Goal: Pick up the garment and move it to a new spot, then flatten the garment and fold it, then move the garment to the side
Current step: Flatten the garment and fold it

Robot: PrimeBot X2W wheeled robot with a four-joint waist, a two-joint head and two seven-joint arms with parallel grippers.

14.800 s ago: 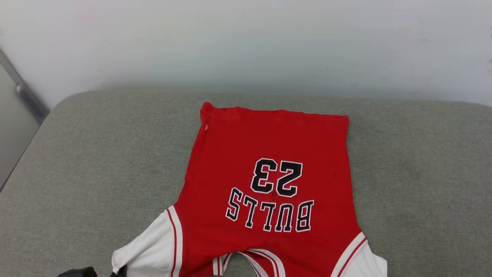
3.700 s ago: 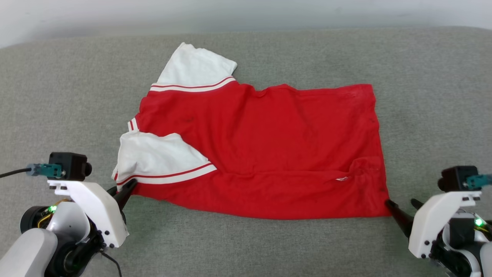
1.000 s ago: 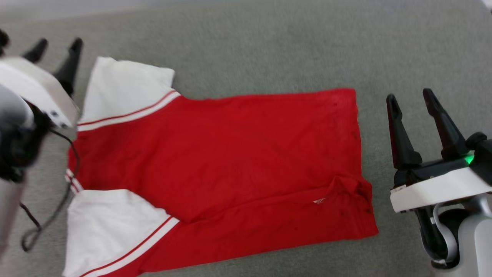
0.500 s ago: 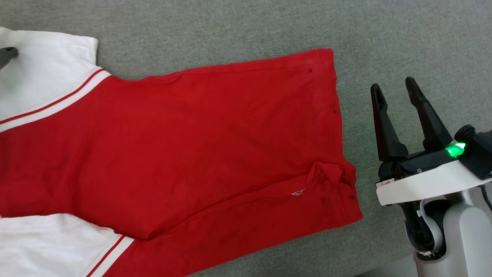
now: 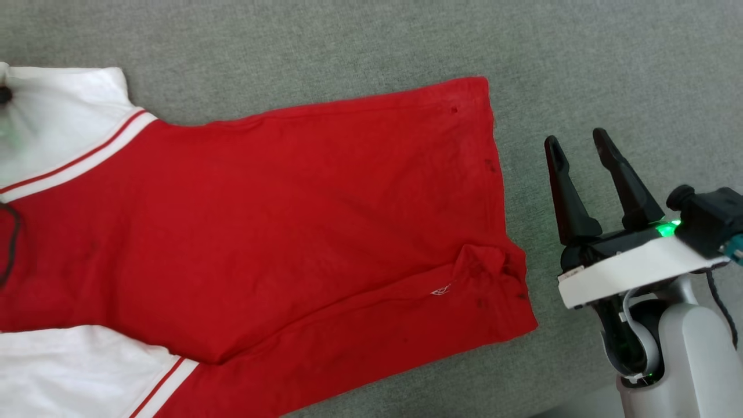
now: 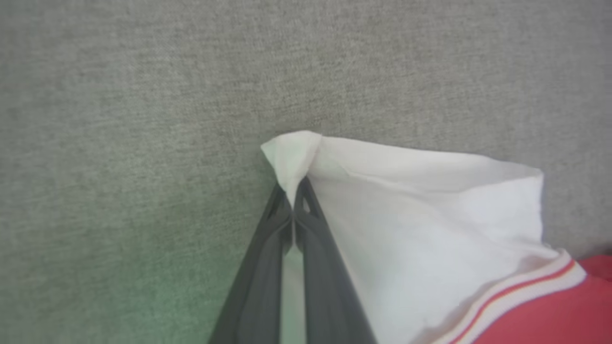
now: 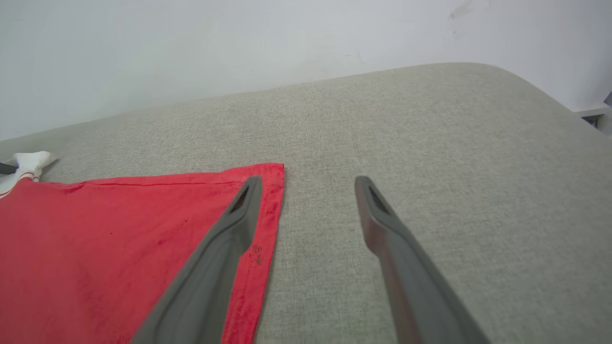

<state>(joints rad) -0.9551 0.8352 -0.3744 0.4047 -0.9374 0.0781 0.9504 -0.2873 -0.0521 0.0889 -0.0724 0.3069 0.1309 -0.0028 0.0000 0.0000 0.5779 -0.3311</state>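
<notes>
your shirt (image 5: 278, 220) lies spread on the grey cushion (image 5: 348, 40), plain red side up. in the head view it reaches from the centre out past the 9 o'clock edge. its hem (image 5: 498, 174) runs down the 3 o'clock side. near the hem's 5 o'clock corner the cloth bunches into a small pucker (image 5: 487, 267) beside a little white tag (image 5: 442, 289). one white sleeve (image 5: 64, 133) with red and white trim sits at 10 o'clock. the other sleeve (image 5: 75, 377) sits at 8 o'clock, cut by the frame.

your left gripper (image 6: 292, 188) has its two fingers pressed together on the outer corner of the 10 o'clock sleeve. in the left wrist view that corner is pinched into a small white peak at the fingertips. the rest of the sleeve spreads toward 4 o'clock, down to its striped band and a bit of red.

your right gripper (image 5: 574, 139) is off the cloth at 3 o'clock in the head view, just beside the hem. its fingers point to 12 and are spread wide with nothing between them. a green light (image 5: 667, 227) glows at its base. in the right wrist view one finger crosses in front of the hem's far corner and the other is over bare cushion. neither tip touches the surface. a pale wall (image 7: 239, 48) rises behind the cushion at 12 o'clock.
</notes>
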